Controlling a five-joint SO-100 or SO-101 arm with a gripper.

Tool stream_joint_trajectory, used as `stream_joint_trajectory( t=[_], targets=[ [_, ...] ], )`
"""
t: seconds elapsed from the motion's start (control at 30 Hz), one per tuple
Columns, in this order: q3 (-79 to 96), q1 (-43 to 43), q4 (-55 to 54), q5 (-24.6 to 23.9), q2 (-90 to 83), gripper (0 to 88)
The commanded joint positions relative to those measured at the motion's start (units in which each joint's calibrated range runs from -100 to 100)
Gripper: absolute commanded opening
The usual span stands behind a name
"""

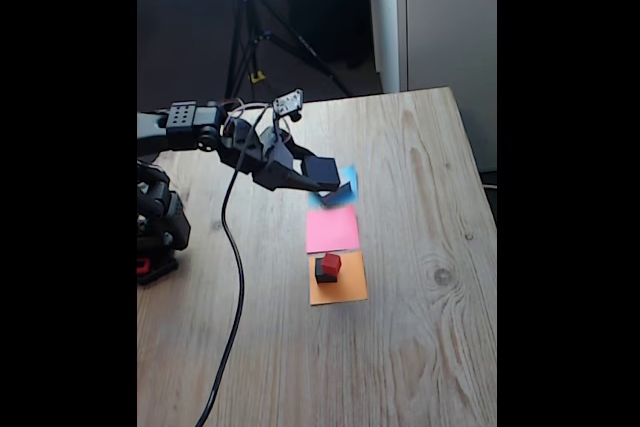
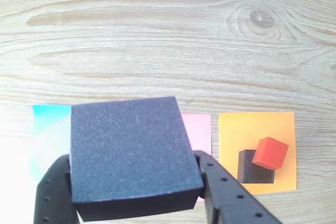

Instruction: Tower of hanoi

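My gripper point(image 1: 318, 180) is shut on the medium black block point(image 1: 322, 171), holding it in the air over the blue paper square point(image 1: 348, 181). In the wrist view the black block point(image 2: 131, 153) sits between the two fingers point(image 2: 223, 192). On the orange paper point(image 1: 340, 289) the tiny red cube point(image 1: 331, 264) rests tilted on the small dark grey block point(image 1: 323, 274). The wrist view also has this red cube point(image 2: 270, 152) and the dark grey block point(image 2: 251, 169).
A pink paper square point(image 1: 332, 229) lies bare between the blue and orange ones on the wooden table point(image 1: 420, 347). A black cable point(image 1: 236, 277) runs down the table's left part. The arm's base point(image 1: 158, 232) stands at the left edge. A tripod point(image 1: 255, 27) stands behind the table.
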Motion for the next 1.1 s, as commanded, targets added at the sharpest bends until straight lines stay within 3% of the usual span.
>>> stream_joint_trajectory(
  t=[0.0,0.27,0.43,0.57,0.77,1.07],
  targets=[
    [-18.68,-2.04,16.1,-0.95,-1.7,16.2],
    [-40.77,-7.05,37.79,-0.28,-1.62,16.1],
    [-39.41,-9.56,39.41,-1.12,-3.29,16.4],
    [-27.5,-10.23,32.29,0.56,-9.49,16.7],
    [-0.23,-10.81,16.67,10.59,-23.57,16.9],
    [23.96,-11.56,-12.71,10.59,-20.62,17.4]
  ],
)
